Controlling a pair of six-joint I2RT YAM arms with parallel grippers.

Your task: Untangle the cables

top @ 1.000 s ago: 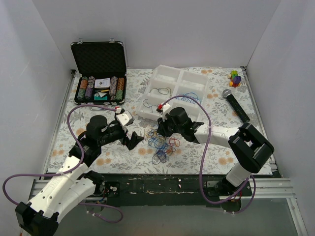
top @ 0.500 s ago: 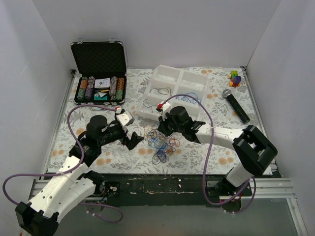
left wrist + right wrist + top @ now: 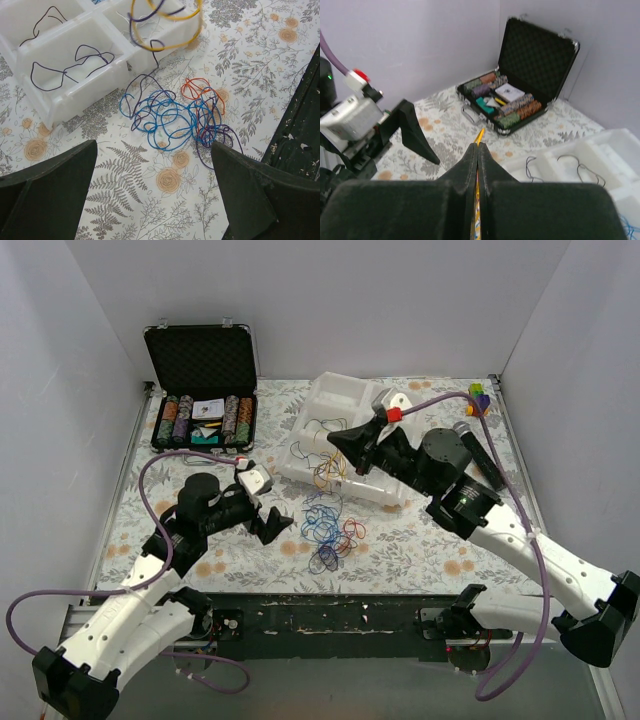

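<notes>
The tangle of cables (image 3: 328, 530), mostly blue with orange, red and dark loops, lies on the floral cloth; it also shows in the left wrist view (image 3: 175, 117). My right gripper (image 3: 338, 440) is raised over the white tray's near left corner, shut on a yellow cable (image 3: 327, 472) that hangs below it with a dark loop; the yellow strand shows between its fingers (image 3: 479, 137) and at the top of the left wrist view (image 3: 170, 25). My left gripper (image 3: 272, 525) is open and empty, well above the cloth, just left of the tangle.
A white compartment tray (image 3: 420, 400) at the back centre holds a few dark cables (image 3: 70, 65) and blue ones. An open black case of poker chips (image 3: 200, 390) stands back left. A microphone (image 3: 478, 452) and a coloured cube toy (image 3: 479, 400) lie back right.
My right gripper has lifted up and back from the tangle toward the tray, pulling a yellow cable out with it. The left arm has stayed put.
</notes>
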